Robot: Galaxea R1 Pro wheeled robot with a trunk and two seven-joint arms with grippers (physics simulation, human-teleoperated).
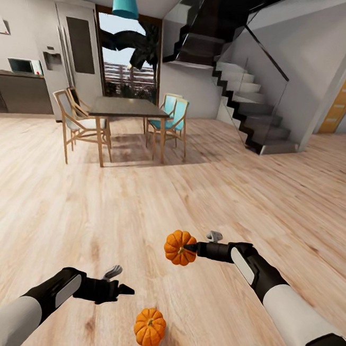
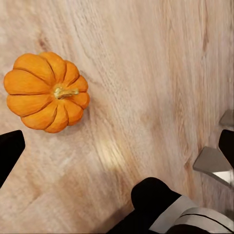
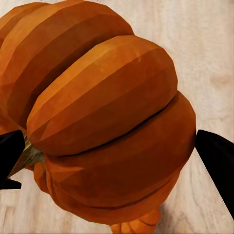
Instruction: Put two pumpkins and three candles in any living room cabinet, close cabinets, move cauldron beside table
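While the dining table (image 1: pixel 127 108) and its chairs (image 1: pixel 72 121) stand well back by the stairs (image 1: pixel 252 115), the right gripper (image 1: pixel 190 247) pinches one ribbed orange pumpkin (image 1: pixel 180 247) above the pale plank floor (image 1: pixel 138 201). The second pumpkin (image 1: pixel 150 328) lies on the boards just beside the left gripper (image 1: pixel 126 290), whose fingers are spread.
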